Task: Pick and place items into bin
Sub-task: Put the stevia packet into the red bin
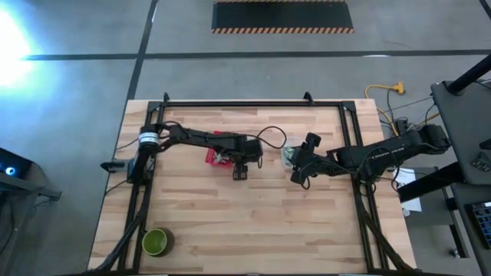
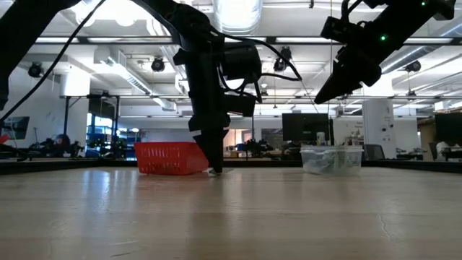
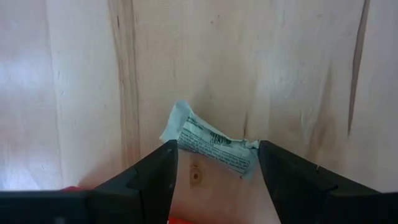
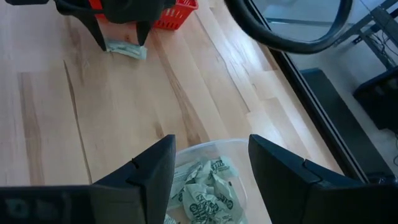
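Observation:
One pale green-and-white packet [image 3: 211,146] lies flat on the wood table, also seen in the right wrist view [image 4: 127,50]. My left gripper [image 3: 217,168] is open and points down at it, one finger on each side, its tips low at the table [image 2: 215,167]. The red basket [image 1: 215,150] stands just behind it. My right gripper [image 4: 211,168] is open and empty, raised above a clear tub [image 2: 332,159] that holds several more packets [image 4: 205,186]. My left gripper comes at the packet from above with its fingers [image 3: 158,171] across the packet's length. The packet's ends [image 3: 252,146] lie close to the fingertips, and I cannot tell whether they touch. The packet rests on the table.
A round green bowl [image 1: 156,242] sits at the table's near left corner. A black frame rail [image 1: 253,103] runs round the tabletop. Bare wood [image 1: 253,222] stretches between the grippers and the near edge. Cables hang from the left arm [image 1: 272,134].

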`<control>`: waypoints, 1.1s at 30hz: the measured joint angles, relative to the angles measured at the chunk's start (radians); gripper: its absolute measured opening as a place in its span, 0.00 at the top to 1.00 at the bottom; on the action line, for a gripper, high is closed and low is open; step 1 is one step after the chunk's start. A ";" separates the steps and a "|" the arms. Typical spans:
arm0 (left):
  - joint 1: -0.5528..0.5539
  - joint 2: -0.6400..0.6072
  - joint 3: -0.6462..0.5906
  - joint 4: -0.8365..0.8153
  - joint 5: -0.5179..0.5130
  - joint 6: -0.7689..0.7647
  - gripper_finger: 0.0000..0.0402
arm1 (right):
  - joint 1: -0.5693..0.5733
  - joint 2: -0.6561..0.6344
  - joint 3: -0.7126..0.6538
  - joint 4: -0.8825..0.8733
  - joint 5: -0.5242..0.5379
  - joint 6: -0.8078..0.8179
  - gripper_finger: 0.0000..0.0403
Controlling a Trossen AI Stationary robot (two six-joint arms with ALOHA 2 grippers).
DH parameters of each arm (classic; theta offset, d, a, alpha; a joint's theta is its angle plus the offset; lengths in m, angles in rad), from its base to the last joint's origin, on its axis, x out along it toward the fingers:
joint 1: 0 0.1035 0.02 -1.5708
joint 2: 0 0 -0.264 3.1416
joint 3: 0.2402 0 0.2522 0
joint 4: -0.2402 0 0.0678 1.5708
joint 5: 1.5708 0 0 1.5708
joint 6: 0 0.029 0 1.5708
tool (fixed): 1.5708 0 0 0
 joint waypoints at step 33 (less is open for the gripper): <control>-0.002 0.057 0.051 -0.051 0.059 0.004 0.71 | 0.000 0.000 0.000 0.009 0.001 0.004 0.52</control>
